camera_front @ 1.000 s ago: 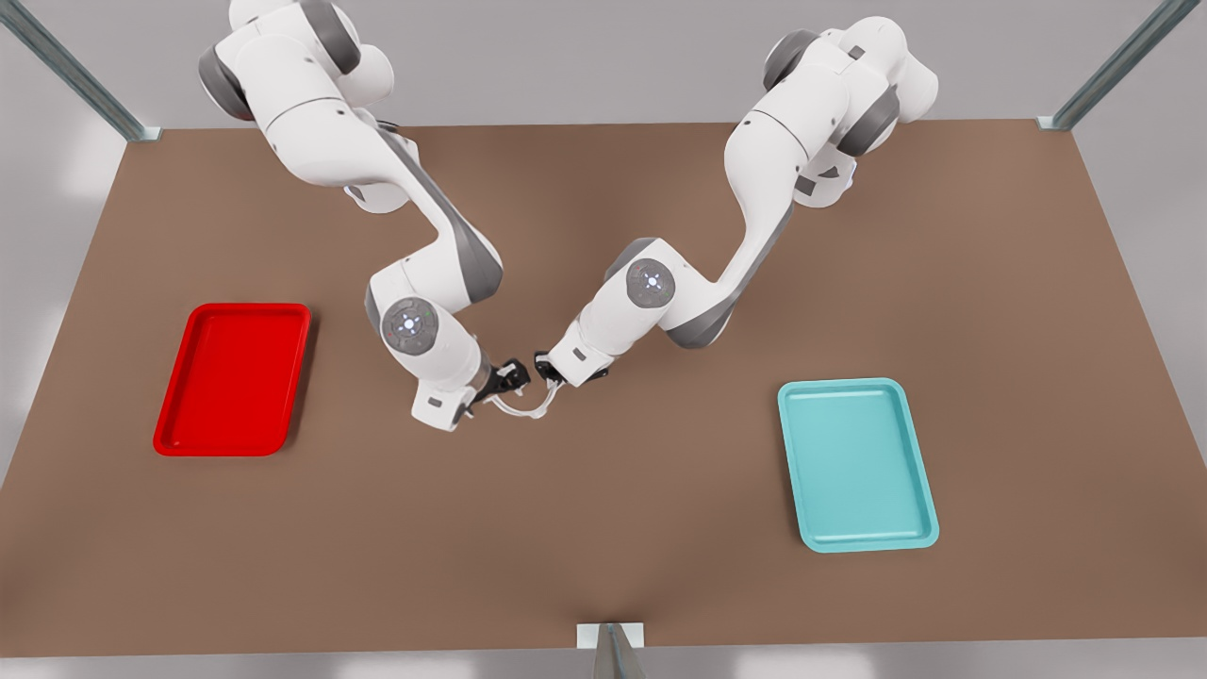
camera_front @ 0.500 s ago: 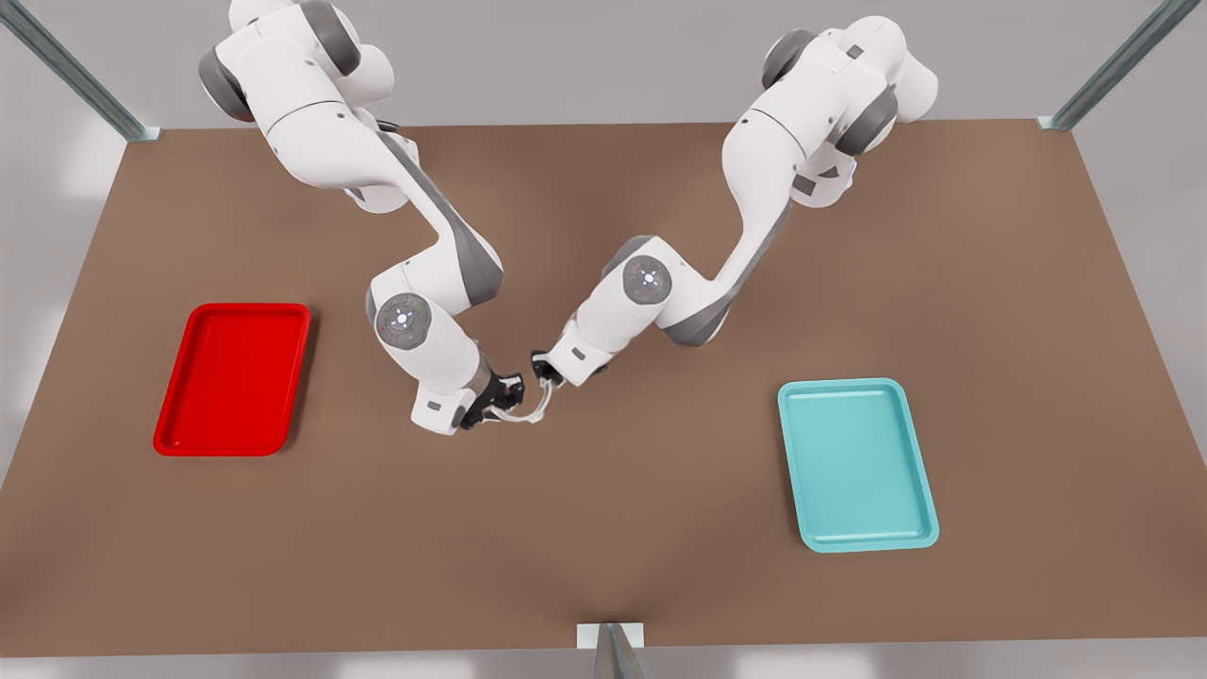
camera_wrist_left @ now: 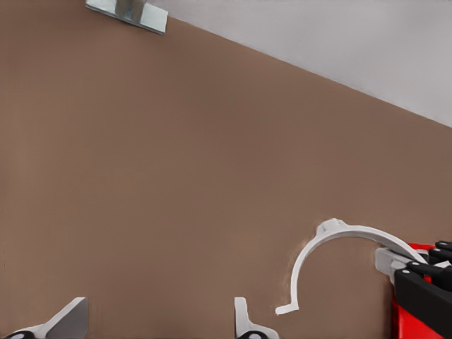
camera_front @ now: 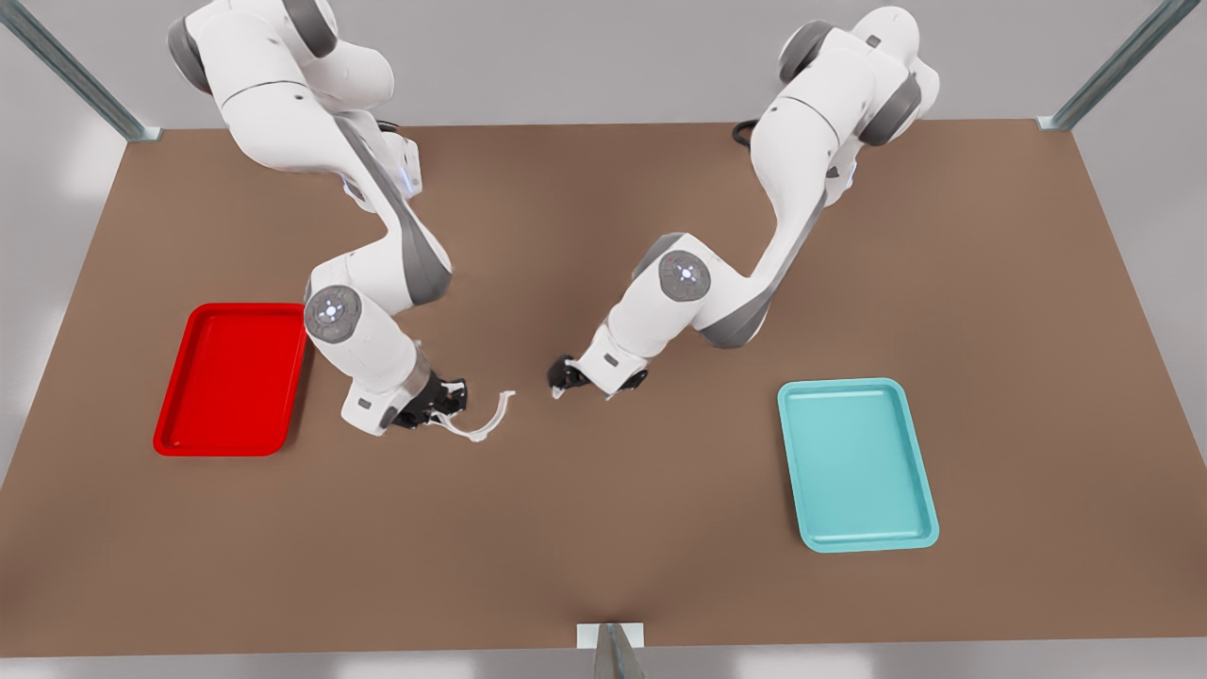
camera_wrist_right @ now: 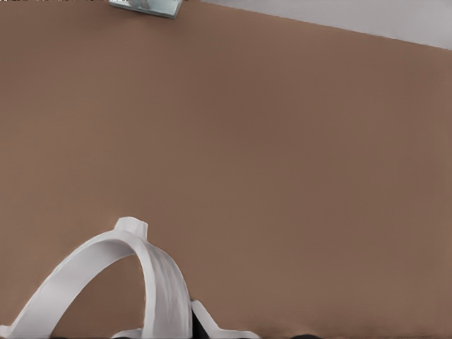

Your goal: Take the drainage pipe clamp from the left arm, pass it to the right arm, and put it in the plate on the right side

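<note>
One drainage pipe clamp (camera_front: 483,422) between right fingers (camera_front: 443,404)

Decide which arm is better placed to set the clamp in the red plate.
Right: the right gripper holds the drainage pipe clamp beside the plate; the left gripper is open, farther off.

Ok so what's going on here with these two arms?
The right gripper is shut on one end of the white drainage pipe clamp, holding it just above the brown table beside the red tray, which has nothing in it. The left gripper is open and hangs a short way off, on the teal tray's side. The clamp is not yet in the red tray.
</note>
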